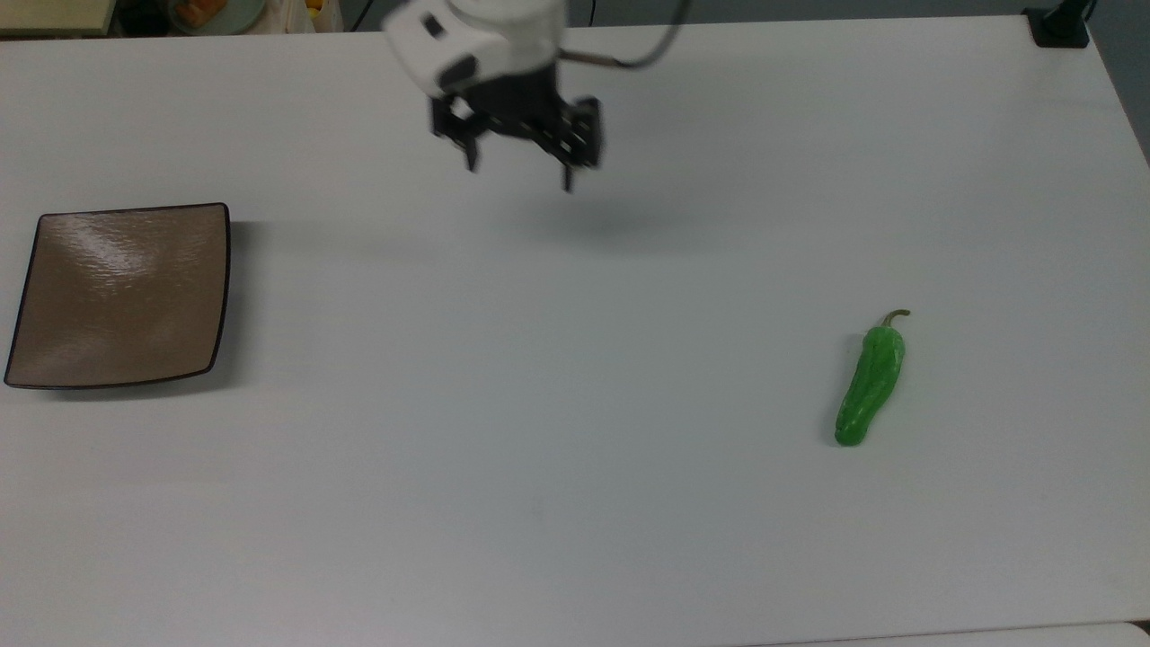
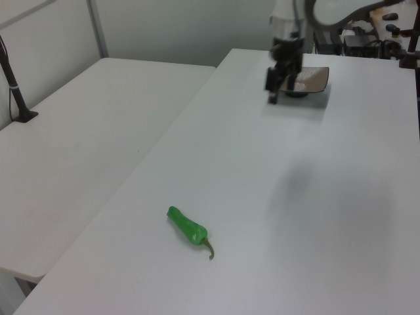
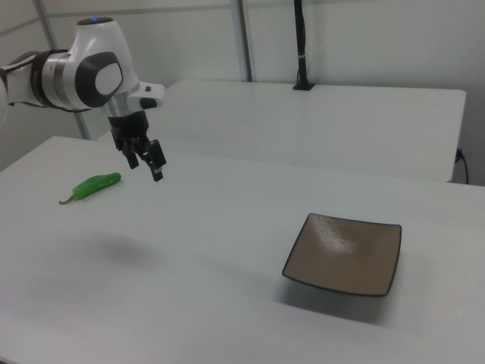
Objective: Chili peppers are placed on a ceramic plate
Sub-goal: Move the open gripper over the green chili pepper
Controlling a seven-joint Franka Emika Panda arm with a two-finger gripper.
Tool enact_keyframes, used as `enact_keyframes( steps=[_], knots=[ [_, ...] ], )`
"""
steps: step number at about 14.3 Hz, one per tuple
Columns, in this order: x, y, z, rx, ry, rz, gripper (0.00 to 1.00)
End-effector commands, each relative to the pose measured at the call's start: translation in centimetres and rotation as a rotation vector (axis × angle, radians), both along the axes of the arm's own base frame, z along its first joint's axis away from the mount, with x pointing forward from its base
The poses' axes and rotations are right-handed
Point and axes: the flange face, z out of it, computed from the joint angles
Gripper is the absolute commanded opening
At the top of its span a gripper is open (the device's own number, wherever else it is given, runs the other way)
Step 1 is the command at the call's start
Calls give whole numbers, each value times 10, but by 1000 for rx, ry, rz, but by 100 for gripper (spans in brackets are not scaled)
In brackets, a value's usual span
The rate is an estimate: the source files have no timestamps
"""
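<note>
The green chili pepper (image 1: 870, 382) lies flat on the white table at the top view's right, its stem pointing to the far edge; it also lies in the left view (image 2: 187, 226) and the right view (image 3: 97, 184). The square brown ceramic plate (image 1: 121, 295) sits bare at the top view's left, and shows as well in the left view (image 2: 311, 78) and the right view (image 3: 345, 254). My gripper (image 1: 519, 175) hangs open in the air above the table's far middle, between plate and pepper and touching neither. It holds nothing (image 2: 272, 94) (image 3: 145, 170).
A second white table (image 2: 79, 151) stands alongside, with a black pole clamped to it (image 3: 301, 45). A black clamp base (image 1: 1060, 27) sits at the top view's far right corner. A bowl (image 1: 211, 11) lies beyond the far left edge.
</note>
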Motion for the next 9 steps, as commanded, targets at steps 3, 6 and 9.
enact_keyframes(
  steps=[3, 6, 9],
  knots=[
    [44, 137, -46, 132, -122, -155, 100],
    [54, 203, -63, 251, -194, -239, 100],
    [56, 257, -81, 310, -244, -272, 100]
  ],
)
